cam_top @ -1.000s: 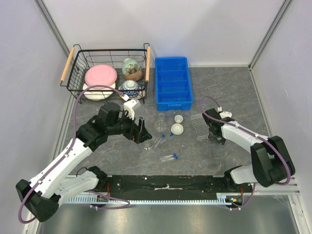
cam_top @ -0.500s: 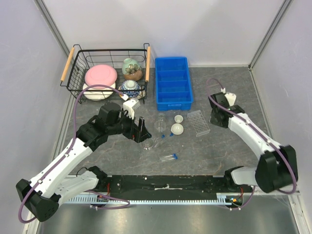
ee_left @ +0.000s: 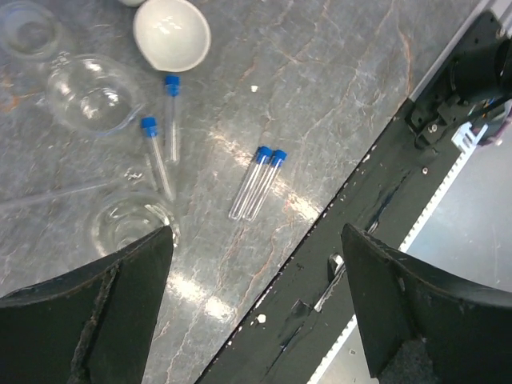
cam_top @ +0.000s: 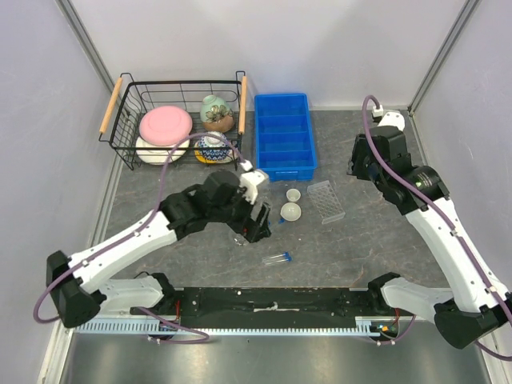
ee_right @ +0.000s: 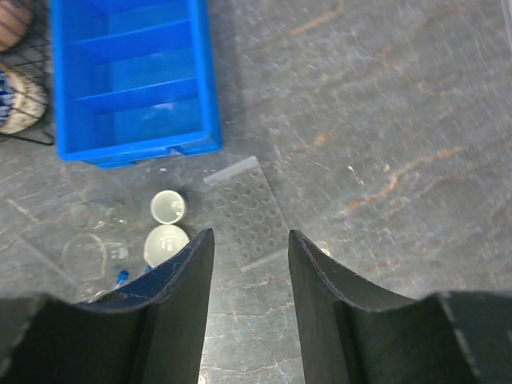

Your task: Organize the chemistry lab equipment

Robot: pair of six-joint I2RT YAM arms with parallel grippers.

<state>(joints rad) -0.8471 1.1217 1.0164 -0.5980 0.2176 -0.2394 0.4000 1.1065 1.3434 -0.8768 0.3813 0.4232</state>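
Observation:
Several clear tubes with blue caps lie on the grey table: a pair (ee_left: 256, 182) (cam_top: 278, 258) side by side and two single ones (ee_left: 156, 156). Round glass flasks (ee_left: 92, 94) (cam_top: 242, 238) lie beside them. Two white dishes (cam_top: 290, 211) (ee_right: 168, 206) sit right of the flasks. My left gripper (ee_left: 256, 236) (cam_top: 258, 220) hangs wide open above the flasks and tubes, holding nothing. High over a clear tube rack (ee_right: 248, 212) (cam_top: 326, 200), my right gripper (ee_right: 250, 236) (cam_top: 356, 166) is open and empty.
A blue divided bin (cam_top: 284, 136) (ee_right: 132, 72) stands at the back centre. A black wire basket (cam_top: 180, 120) with pink, white and patterned crockery is at the back left. The black base rail (ee_left: 376, 184) runs along the table's near edge.
My left gripper has moved right and now covers the flasks. My right arm has lifted up and back, away from the rack, which stays flat on the table.

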